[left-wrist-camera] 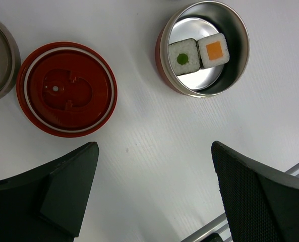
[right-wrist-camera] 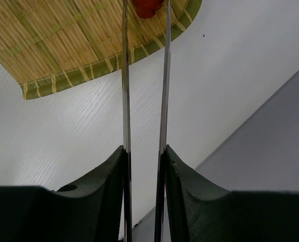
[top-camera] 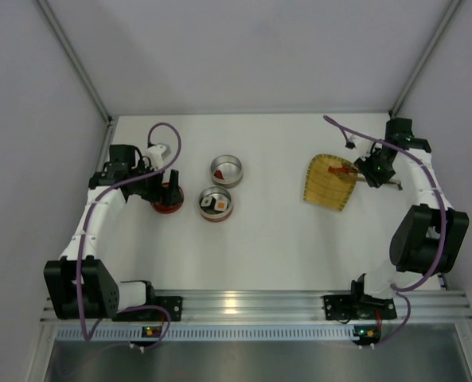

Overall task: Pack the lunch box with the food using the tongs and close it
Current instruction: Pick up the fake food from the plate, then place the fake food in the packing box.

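We count on the white tabletop [top-camera: 283, 239] two round steel bowls, one red lid [left-wrist-camera: 66, 89], one woven tray [right-wrist-camera: 63, 40] and one pair of tongs [right-wrist-camera: 125, 101]. The nearer bowl [left-wrist-camera: 204, 48], the one closer to the arm bases, is of shiny metal with a red base. It holds two square rice rolls side by side, touching: one with a green centre [left-wrist-camera: 183, 57] and one with an orange centre [left-wrist-camera: 214, 49]. The farther bowl [top-camera: 226, 169] holds one small red piece [top-camera: 219, 172]. The red lid is a flat round disc with a pale ring near its rim, and it lies near the nearer bowl, not touching it. The left fingers [left-wrist-camera: 58, 194], black and wedge-shaped, stand wide open above the bare tabletop beside the lid and hold nothing. The tray is fan-shaped, made of yellow strips with a greenish border. The right fingers [right-wrist-camera: 101, 184] are closed on the tongs and press its two thin, straight, silvery arms almost parallel. The tips reach over the tray, where a second red piece [right-wrist-camera: 148, 6], glossy and rounded, sits between them. We cannot tell whether it is lifted off the tray.
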Controlling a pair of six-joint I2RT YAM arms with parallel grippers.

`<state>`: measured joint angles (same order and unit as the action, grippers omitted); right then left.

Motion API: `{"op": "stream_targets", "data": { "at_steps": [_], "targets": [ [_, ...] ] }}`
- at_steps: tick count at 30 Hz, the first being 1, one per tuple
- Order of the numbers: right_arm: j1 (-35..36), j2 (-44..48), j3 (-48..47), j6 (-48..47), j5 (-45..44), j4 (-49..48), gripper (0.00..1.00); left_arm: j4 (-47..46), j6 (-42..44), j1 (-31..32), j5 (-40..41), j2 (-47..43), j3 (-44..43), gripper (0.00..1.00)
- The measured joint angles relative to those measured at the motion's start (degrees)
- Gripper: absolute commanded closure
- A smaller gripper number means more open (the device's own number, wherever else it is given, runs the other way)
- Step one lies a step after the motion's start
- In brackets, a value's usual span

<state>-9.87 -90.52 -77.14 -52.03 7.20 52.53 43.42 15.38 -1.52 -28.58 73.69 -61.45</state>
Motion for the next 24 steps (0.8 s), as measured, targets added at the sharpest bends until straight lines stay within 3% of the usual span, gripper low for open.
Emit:
{"op": "stream_targets", "data": {
  "at_steps": [5, 14, 18, 24],
  "targets": [
    [0.0, 0.0, -2.3, 0.7, 1.7, 2.2, 1.0, 0.0, -0.3, 0.0, -0.2, 0.0, -0.3, 0.02],
    [2.6, 1.0, -12.0, 5.9, 9.0, 7.2, 1.0, 0.0, -0.5, 0.0, -0.2, 0.0, -0.4, 0.02],
    [8.3, 2.2, -13.0, 9.7, 10.1, 7.6, 1.0, 0.0, -0.5, 0.0, -0.2, 0.0, -0.6, 0.02],
    [23.2, 2.9, -13.8, 19.1, 10.5, 6.3, 1.0, -0.1, -1.3, 0.0, -0.6, 0.1, -1.2, 0.02]
  ]
}}
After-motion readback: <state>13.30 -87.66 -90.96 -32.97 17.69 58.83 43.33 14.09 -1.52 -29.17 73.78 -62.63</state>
